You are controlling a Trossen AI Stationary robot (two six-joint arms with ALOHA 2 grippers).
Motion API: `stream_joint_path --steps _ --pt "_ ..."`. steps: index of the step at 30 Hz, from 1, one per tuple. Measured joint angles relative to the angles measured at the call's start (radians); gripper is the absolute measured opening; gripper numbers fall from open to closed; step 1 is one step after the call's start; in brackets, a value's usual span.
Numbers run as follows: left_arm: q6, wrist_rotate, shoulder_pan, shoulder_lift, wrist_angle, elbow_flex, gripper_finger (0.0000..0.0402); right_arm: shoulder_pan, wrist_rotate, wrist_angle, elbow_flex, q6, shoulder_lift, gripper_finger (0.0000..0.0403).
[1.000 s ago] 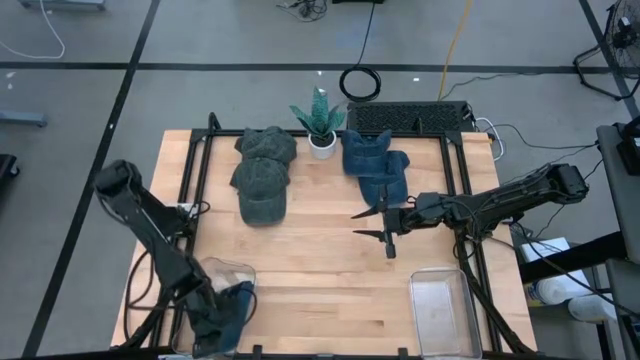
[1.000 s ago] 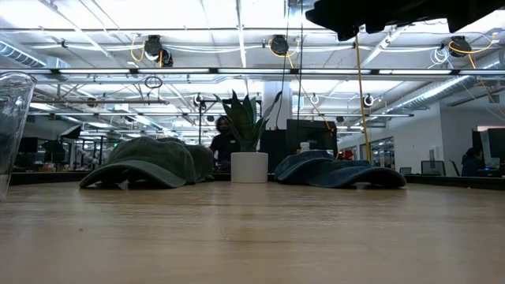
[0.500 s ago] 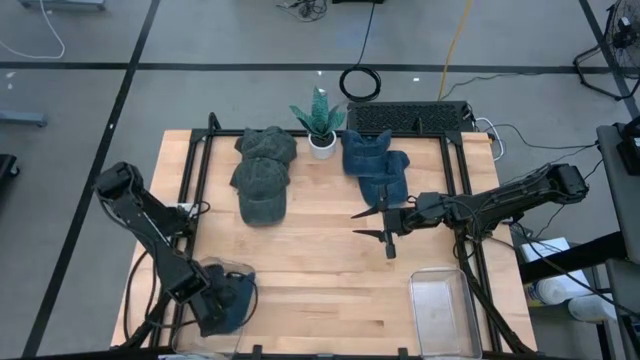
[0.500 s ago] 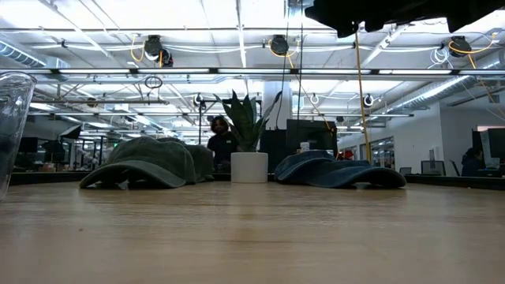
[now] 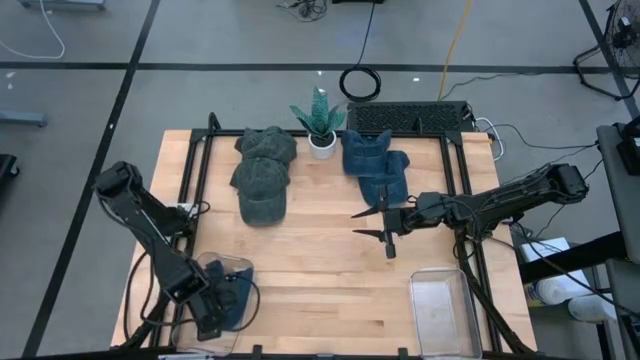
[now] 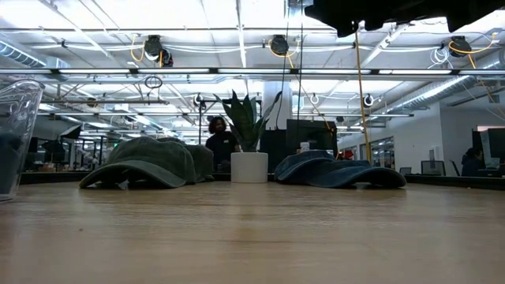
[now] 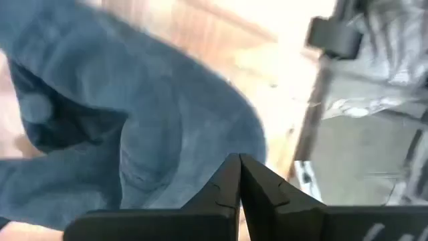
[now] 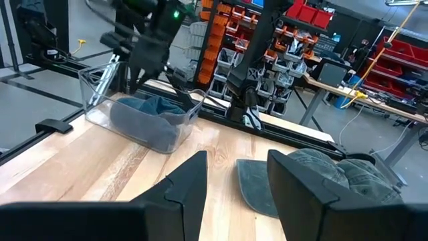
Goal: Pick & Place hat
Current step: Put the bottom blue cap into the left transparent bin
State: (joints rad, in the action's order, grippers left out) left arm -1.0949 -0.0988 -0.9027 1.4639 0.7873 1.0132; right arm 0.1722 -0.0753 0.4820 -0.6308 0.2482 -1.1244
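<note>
A blue denim hat (image 5: pixel 236 293) lies bunched inside a clear bin (image 5: pixel 204 266) at the table's near left corner, and shows in the right wrist view too (image 8: pixel 150 112). My left gripper (image 7: pixel 239 165) is shut, its fingertips right over the hat's cloth (image 7: pixel 167 134). My right gripper (image 5: pixel 356 224) hangs open above mid-table, right of centre, holding nothing. Two green hats (image 5: pixel 262 180) rest overlapping on the far left of the table. More blue hats (image 5: pixel 375 165) lie piled at the far right. My left gripper points its shut fingers (image 7: pixel 227 184) down at the blue hat in the bin. No cloth shows between the fingertips. Whether they touch the hat, I cannot tell.
A potted plant (image 5: pixel 320 125) stands at the far edge between the hat piles. A second clear bin (image 5: pixel 440 312) sits at the near right edge. A black frame (image 5: pixel 195 160) runs along the table's sides. Bare wood (image 5: pixel 320 280) lies between the two bins.
My left gripper has moved a little toward the far side and lower, over the clear bin, where the blue hat lies. In the low view the bin's wall has shifted a little rightward and now shows dark blue inside.
</note>
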Motion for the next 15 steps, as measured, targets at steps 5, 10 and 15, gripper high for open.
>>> stream_joint_path --steps 5,10,15 --pt "0.110 0.105 0.014 0.000 0.055 0.116 0.0008 0.000 0.000 -0.001 0.000 -0.001 0.000 0.0146" --pt "0.377 0.354 0.046 -0.006 0.114 0.249 0.0017 0.000 -0.002 -0.020 0.000 -0.035 0.000 0.0146" --pt "0.462 0.546 0.128 -0.060 0.166 0.294 0.0024 0.000 -0.132 -0.031 0.000 -0.022 0.002 0.0146"
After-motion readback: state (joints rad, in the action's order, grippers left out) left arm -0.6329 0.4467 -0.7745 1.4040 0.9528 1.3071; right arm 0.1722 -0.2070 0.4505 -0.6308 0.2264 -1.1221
